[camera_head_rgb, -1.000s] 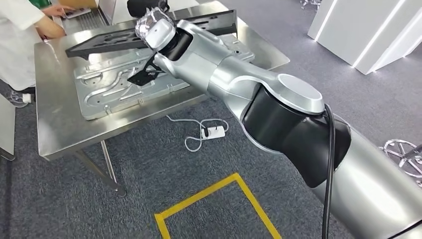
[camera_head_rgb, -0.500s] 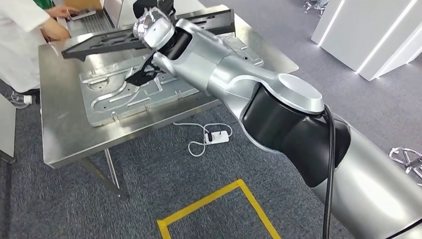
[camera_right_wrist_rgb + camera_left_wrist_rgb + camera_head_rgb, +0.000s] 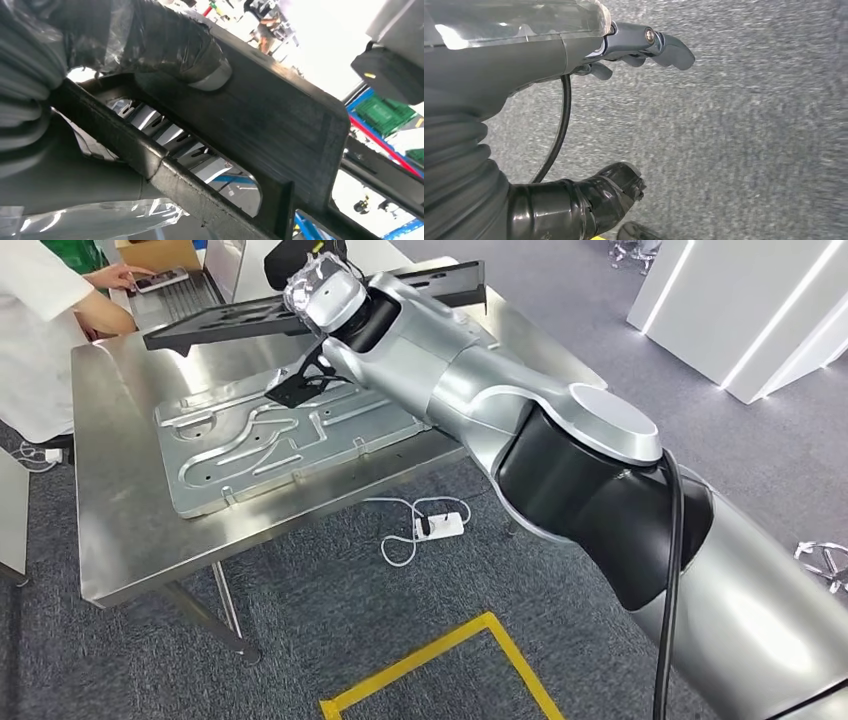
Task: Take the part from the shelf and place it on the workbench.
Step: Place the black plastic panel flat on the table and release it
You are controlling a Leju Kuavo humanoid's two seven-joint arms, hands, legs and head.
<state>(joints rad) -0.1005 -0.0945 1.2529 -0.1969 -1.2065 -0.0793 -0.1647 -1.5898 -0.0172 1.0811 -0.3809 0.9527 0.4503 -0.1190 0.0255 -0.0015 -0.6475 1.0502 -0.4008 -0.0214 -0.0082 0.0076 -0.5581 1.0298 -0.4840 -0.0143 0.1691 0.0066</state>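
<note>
The part (image 3: 240, 320) is a long, flat black frame with slotted openings, lying across the upper middle of the head view, from upper left toward the upper right, slightly tilted. It is raised above the workbench (image 3: 120, 530), a steel table filling the left of the frame. In the right wrist view the part (image 3: 280, 130) shows a dark, thick rim around an open slot.

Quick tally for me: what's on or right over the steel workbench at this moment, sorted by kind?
Long black plastic frame part, gripped by the right hand above the bench: 1
Flat grey metal plate with stamped grooves, lying on the stainless steel workbench: 1
Total: 2
The left hand hangs over grey carpet and holds nothing.
</note>
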